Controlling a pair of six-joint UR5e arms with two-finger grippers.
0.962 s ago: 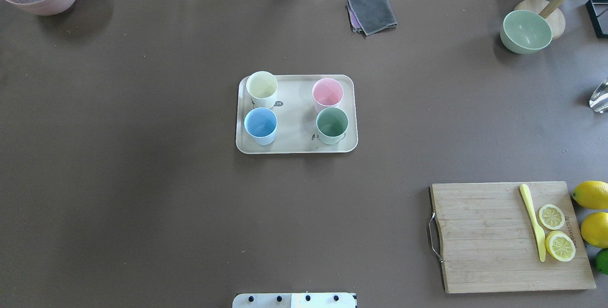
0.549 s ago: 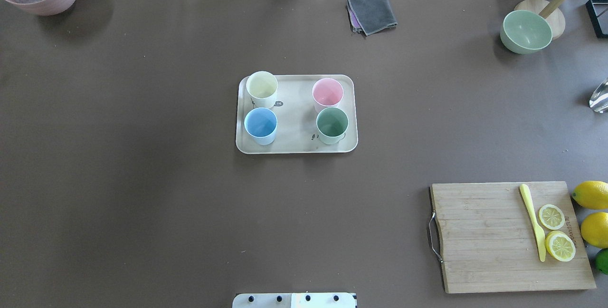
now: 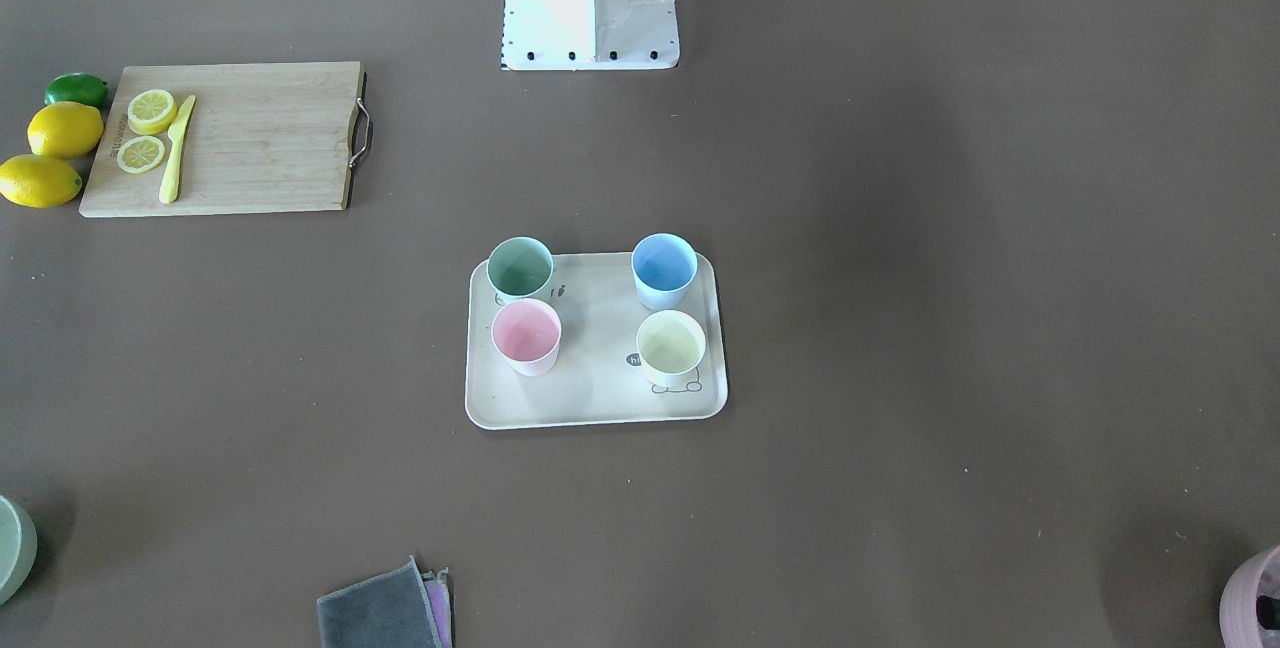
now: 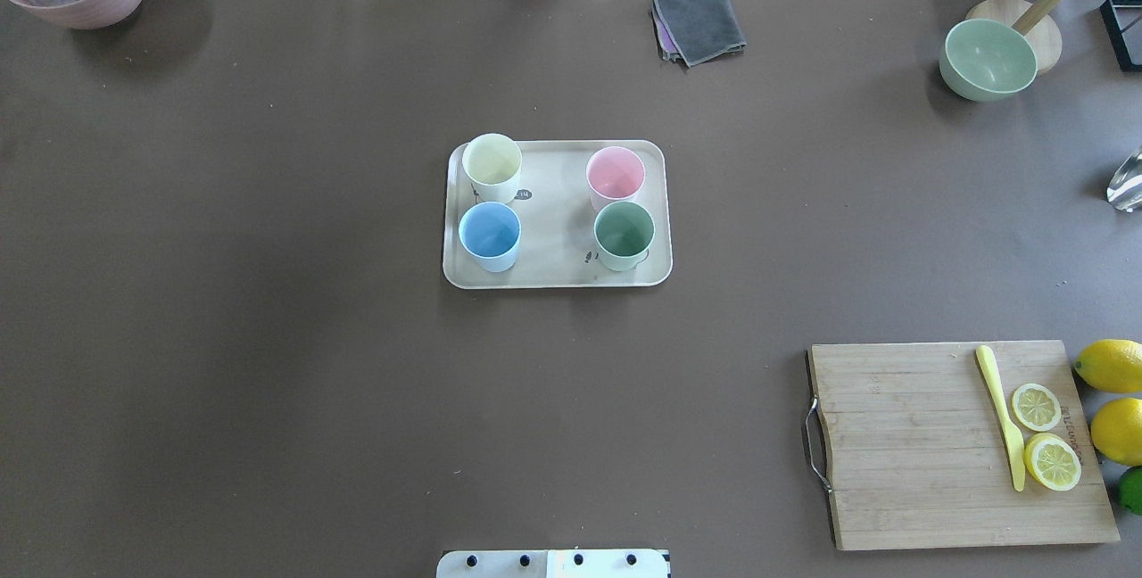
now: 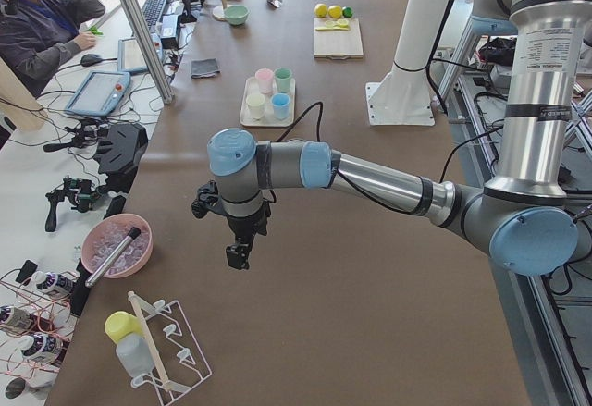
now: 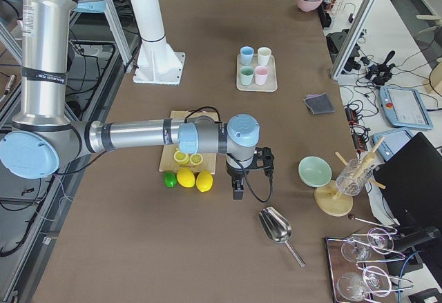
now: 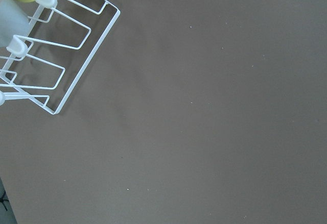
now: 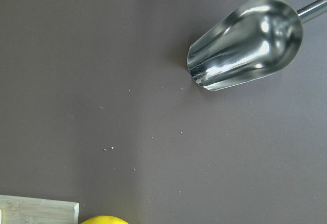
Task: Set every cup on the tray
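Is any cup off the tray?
No: the blue cup, yellow cup, pink cup and green cup all stand inside the tray.

Overhead camera looks almost straight down at the table in front of the robot (image 4: 553, 563). The front one faces it, steeply down. Both share the tray (image 4: 555, 239). End cameras look along the table (image 5: 370, 286). Wrist cameras sit close over it, at the left gripper (image 5: 237, 256) and right gripper (image 6: 237, 192).

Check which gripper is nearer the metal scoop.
Right. The right gripper hangs just beside the scoop; the left gripper is far off, by the wire rack at the opposite end.
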